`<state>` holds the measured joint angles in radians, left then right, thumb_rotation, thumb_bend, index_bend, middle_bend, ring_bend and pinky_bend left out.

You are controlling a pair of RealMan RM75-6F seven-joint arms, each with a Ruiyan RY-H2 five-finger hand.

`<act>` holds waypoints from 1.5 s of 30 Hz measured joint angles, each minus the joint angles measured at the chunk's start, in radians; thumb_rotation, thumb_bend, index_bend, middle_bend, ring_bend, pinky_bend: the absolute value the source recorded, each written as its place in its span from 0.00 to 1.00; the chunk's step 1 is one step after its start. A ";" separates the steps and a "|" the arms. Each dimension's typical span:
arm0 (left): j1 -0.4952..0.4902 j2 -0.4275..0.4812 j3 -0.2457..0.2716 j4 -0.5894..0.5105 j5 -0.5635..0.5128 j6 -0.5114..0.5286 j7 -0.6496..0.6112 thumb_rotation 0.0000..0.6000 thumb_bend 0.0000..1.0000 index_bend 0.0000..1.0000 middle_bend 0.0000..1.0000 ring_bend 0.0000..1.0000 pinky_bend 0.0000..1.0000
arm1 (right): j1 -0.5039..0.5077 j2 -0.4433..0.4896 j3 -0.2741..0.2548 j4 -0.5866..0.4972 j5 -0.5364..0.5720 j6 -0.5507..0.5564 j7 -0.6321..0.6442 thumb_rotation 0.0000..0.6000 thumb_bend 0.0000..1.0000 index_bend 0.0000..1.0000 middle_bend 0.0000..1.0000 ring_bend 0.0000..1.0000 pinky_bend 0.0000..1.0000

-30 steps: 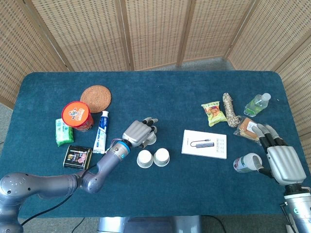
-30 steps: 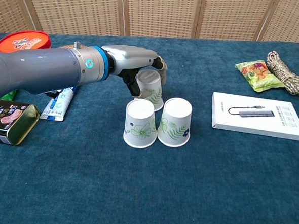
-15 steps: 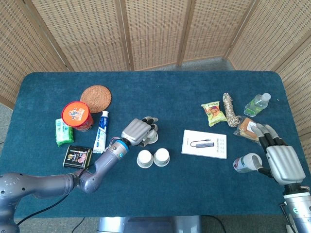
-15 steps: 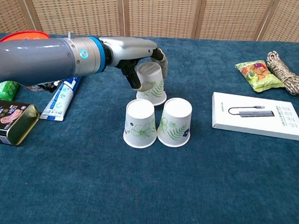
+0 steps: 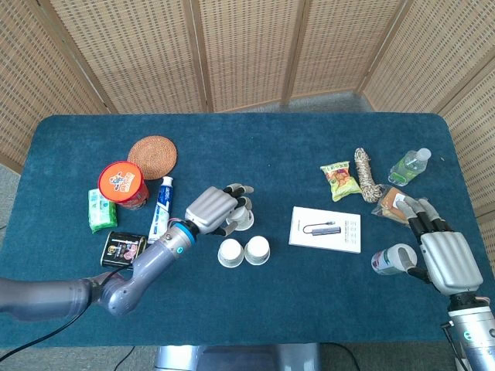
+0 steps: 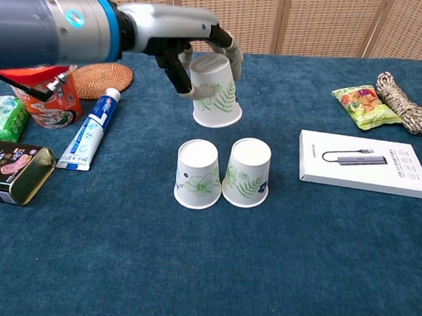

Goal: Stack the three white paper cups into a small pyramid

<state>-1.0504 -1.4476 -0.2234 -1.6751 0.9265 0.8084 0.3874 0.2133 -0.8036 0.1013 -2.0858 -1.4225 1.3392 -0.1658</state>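
Observation:
Two white paper cups with green leaf prints stand upside down, side by side: the left cup (image 6: 198, 174) (image 5: 230, 252) and the right cup (image 6: 247, 172) (image 5: 257, 249). My left hand (image 6: 183, 34) (image 5: 213, 209) holds a third inverted cup (image 6: 215, 91) (image 5: 242, 220) in the air, above and behind the pair. My right hand (image 5: 439, 253) rests open at the table's right edge, beside a lying can (image 5: 393, 259); it does not show in the chest view.
A white box (image 6: 366, 164) lies right of the cups. A snack bag (image 6: 361, 105) and rope (image 6: 402, 100) sit at the far right. Left of the cups are a toothpaste tube (image 6: 89, 130), a tin (image 6: 13, 172), a noodle bowl (image 5: 123, 184) and a woven coaster (image 5: 152, 156).
My left hand has lifted the third cup off the table, up above the two standing cups. The right hand has barely moved.

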 measured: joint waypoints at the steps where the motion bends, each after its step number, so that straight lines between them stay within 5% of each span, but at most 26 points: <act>1: 0.003 0.019 0.000 -0.023 0.003 0.001 -0.002 1.00 0.48 0.39 0.16 0.17 0.57 | 0.000 0.000 0.000 -0.001 0.000 0.000 -0.001 1.00 0.48 0.04 0.00 0.00 0.30; 13: 0.011 0.190 0.043 -0.230 0.027 -0.026 0.003 1.00 0.48 0.39 0.16 0.17 0.57 | 0.000 -0.001 0.000 -0.011 -0.003 0.002 -0.011 1.00 0.48 0.03 0.00 0.00 0.30; 45: -0.063 0.129 0.110 -0.233 -0.022 -0.016 0.055 1.00 0.48 0.37 0.13 0.14 0.55 | -0.031 0.008 -0.010 0.008 -0.022 0.033 0.028 1.00 0.48 0.03 0.00 0.00 0.30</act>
<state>-1.1135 -1.3188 -0.1135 -1.9080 0.9050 0.7924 0.4427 0.1823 -0.7958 0.0912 -2.0783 -1.4445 1.3721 -0.1381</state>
